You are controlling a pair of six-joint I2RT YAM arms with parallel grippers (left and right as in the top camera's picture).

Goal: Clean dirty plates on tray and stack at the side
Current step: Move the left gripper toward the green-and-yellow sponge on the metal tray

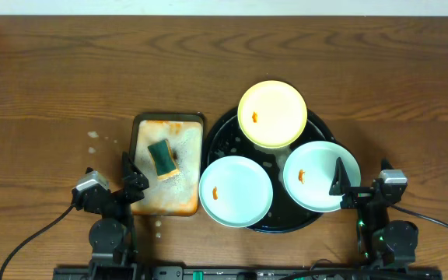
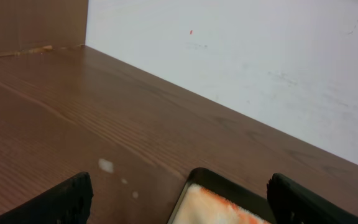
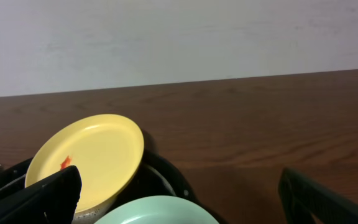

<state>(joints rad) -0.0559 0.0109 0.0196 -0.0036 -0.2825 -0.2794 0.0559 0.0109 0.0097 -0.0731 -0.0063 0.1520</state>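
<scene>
Overhead, both arms sit folded low at the near edge of the table (image 1: 53,93), forearms drawn back and wrists aimed away from the robot. The left hand (image 1: 133,173) hangs over the near left corner of the rusty-orange tray (image 1: 150,204), fingers spread wide with nothing between them. The right hand (image 1: 341,183) is just as widely spread and empty, one finger lying over the near right edge of the right mint plate (image 1: 317,175). All three plates lie face up on the black tray (image 1: 221,134), which sits right of centre, touching the orange tray. Being round, they have no long axis. The yellow plate (image 1: 272,113) overhangs the far rim and looks tilted in the right wrist view; the left mint plate (image 1: 236,190) overhangs the near left rim. Each shows a small orange smear. The sponge (image 1: 162,158) lies on the orange tray, whose long side runs away from the robot.
</scene>
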